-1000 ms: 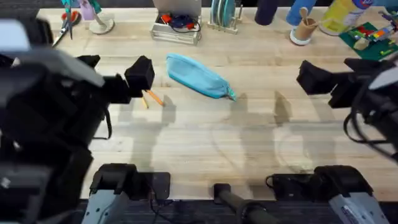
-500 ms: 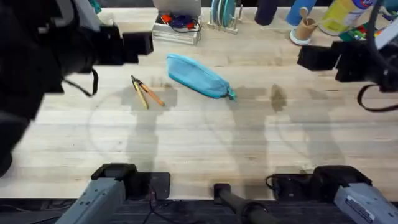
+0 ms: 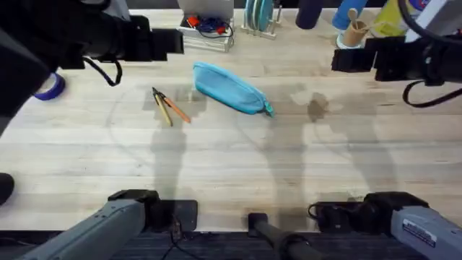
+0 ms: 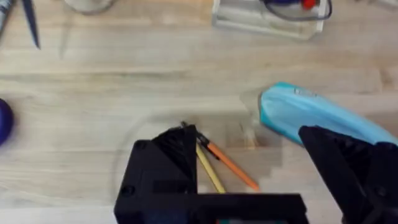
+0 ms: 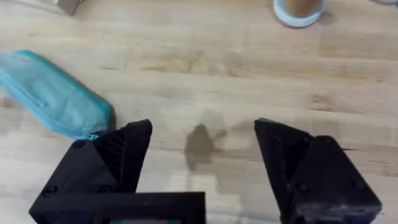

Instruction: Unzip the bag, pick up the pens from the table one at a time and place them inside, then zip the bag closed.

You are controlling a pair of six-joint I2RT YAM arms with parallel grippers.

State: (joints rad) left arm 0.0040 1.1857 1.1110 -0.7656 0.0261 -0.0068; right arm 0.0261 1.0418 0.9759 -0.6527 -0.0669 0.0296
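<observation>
From my overhead feed the table (image 3: 231, 173) lies bare and pale in the near half. Past that, at about ten o'clock from centre, the pens (image 3: 167, 107) lie together, orange and yellow with dark tips, fanned slightly. Just beside them toward one o'clock sits the bag (image 3: 229, 88), a soft teal pouch lying slantwise, its zipper pull at the lower end. Farther back, my left gripper (image 4: 249, 168) hangs at eleven o'clock, fingers spread, holding nothing. My right gripper (image 5: 202, 165) hangs at two o'clock, fingers likewise spread.
</observation>
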